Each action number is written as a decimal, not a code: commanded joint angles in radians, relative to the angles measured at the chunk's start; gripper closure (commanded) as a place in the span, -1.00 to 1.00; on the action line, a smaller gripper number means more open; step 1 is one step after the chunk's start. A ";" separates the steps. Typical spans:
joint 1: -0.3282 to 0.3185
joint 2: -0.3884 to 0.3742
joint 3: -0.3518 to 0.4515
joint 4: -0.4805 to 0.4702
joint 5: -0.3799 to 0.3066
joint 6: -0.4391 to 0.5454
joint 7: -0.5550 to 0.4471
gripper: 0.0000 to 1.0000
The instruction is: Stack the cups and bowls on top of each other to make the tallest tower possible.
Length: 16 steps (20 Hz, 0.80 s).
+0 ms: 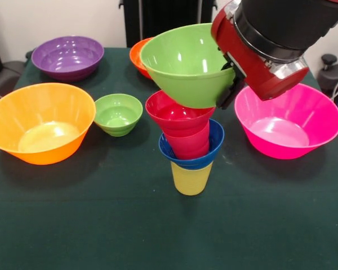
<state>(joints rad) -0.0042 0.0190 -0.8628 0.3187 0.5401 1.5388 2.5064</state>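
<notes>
Holding the medium green bowl point(186, 64) tilted over the tower point(190, 146), the gripper point(230, 84) is clamped on the bowl's right rim.

Thin glossy plastic: judged light, stiff and slippery, so rim pinching is the practical grasp. The stack, with the yellow cup point(191, 179), small blue bowl point(203, 154), red cup point(188, 143) and small red bowl point(177, 115), stands mid-table between the small green bowl point(118, 114) and pink bowl point(287, 121), leaning slightly; it will likely topple under off-centre loading.

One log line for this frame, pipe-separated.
gripper: shut on medium green bowl | bowl tilted, above tower | tower top: small red bowl
</notes>
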 commanded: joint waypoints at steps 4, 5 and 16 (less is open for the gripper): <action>0.022 -0.035 0.091 0.149 -0.105 -0.053 -0.092 1.00; 0.026 -0.040 0.096 0.163 -0.109 -0.065 -0.095 1.00; 0.037 -0.059 0.121 0.223 -0.139 -0.117 -0.113 1.00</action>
<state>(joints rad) 0.0154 -0.0253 -0.8532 0.4307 0.4844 1.4786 2.5064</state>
